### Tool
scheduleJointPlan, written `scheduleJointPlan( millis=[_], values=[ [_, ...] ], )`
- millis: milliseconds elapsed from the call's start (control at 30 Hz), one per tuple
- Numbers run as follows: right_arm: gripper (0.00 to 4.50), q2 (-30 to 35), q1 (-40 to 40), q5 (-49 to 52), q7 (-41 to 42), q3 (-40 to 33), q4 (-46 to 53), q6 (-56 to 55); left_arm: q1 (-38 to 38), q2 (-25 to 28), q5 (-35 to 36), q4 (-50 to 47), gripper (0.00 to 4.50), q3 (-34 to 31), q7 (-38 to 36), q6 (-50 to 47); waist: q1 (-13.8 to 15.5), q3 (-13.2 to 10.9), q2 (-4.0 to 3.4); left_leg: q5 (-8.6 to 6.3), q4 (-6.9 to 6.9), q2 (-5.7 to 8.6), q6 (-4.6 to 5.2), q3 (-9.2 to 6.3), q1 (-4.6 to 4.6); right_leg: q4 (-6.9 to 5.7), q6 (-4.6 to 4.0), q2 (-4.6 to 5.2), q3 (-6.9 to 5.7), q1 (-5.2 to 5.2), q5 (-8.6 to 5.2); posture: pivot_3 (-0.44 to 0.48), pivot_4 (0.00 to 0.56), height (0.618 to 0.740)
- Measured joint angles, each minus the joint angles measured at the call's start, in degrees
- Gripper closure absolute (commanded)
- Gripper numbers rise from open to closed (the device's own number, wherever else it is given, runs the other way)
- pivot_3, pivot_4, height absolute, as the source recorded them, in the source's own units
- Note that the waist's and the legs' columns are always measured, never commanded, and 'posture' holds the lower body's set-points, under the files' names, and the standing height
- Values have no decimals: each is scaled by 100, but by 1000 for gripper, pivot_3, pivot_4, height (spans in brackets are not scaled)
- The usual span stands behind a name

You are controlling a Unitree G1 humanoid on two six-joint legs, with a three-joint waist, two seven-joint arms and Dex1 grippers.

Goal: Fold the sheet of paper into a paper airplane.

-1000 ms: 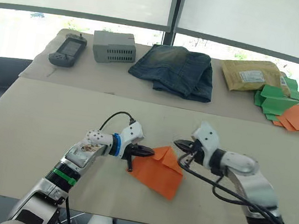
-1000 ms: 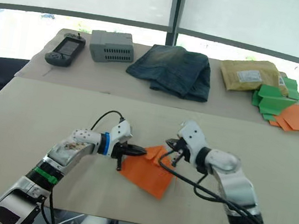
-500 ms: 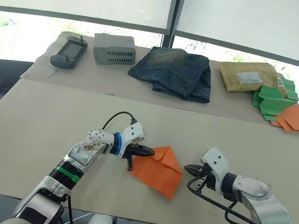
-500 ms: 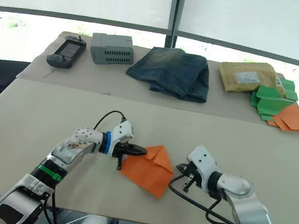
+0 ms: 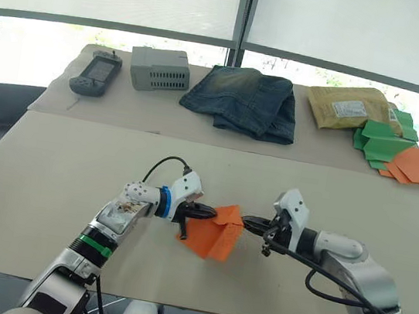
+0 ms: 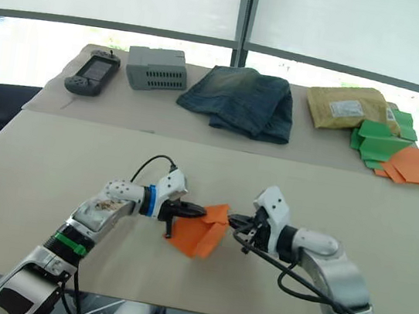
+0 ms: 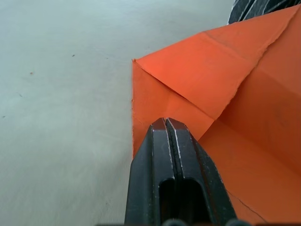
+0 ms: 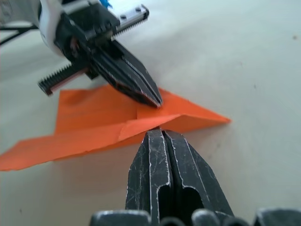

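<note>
Item: sheet of paper [image 5: 214, 233], bright orange, on the near table [image 5: 51, 174] between my two grippers, right half lifted off the surface
Left gripper [image 5: 208, 214]: fingers pressed together, pinning the paper's left edge
Right gripper [image 5: 251, 224]: fingers together at the paper's right edge; I judge it pushes the raised flap over without gripping it
Done, by my estimate: nose-corner folds, layered creases visible
Left: centre fold not yet flattened, wing folds; no slim wedge yet
</note>
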State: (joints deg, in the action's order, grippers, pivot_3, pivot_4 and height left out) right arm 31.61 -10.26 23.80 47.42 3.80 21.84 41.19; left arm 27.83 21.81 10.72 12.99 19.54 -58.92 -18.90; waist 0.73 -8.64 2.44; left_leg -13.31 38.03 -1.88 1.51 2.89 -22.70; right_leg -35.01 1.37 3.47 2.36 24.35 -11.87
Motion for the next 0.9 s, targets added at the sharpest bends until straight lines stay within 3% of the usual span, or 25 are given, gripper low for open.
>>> scheduleJointPlan(
  millis=[367,900],
  values=[
    [4500,-295,-459,-110,-61,470,-587,-14,-56,-73,-91,-108,4476,4,139,1,7,0,0,0,0,3,0,0,-4,1,1,3,1,0,1,0,150,722],
    [4500,-171,-161,-210,-333,422,-746,-219,-76,-382,-182,-245,4476,160,172,-108,3,0,0,-3,3,5,4,-3,-16,3,26,2,-1,6,8,0,150,722]
  ],
)
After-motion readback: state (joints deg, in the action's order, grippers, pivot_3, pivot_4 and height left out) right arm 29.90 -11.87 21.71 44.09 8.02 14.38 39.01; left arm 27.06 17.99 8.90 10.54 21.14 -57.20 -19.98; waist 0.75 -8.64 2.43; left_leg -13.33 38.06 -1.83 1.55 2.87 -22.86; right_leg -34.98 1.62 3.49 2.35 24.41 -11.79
